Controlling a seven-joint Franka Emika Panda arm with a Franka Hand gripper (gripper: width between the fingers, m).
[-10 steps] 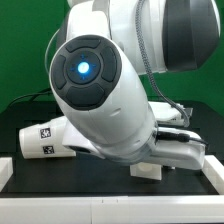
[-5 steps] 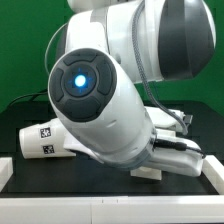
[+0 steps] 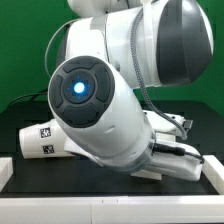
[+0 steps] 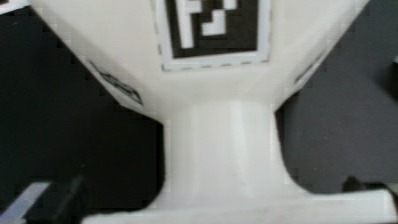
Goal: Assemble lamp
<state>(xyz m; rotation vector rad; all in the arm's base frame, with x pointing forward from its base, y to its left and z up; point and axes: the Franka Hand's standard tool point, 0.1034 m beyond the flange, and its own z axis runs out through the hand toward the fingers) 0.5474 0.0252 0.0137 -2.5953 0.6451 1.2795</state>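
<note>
The arm (image 3: 100,110) has dipped lower since the earlier frame. A tagged lamp part (image 3: 42,140) lies on its side beside it. In the wrist view a tagged part's neck (image 4: 222,150) sits centred below the gripper (image 4: 199,195), probably lined up for a grasp. The jaws stand wide open.

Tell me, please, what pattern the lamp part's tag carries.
Black-and-white squares on the tag; the wrist view shows it best.

The frame is largely filled by the robot arm (image 3: 115,135), on whose joint a blue light (image 3: 80,88) is lit. At the exterior view's left, a white tagged lamp part (image 3: 38,142) is seen lying on the black table (image 3: 18,172), partly hidden by the arm.
</note>
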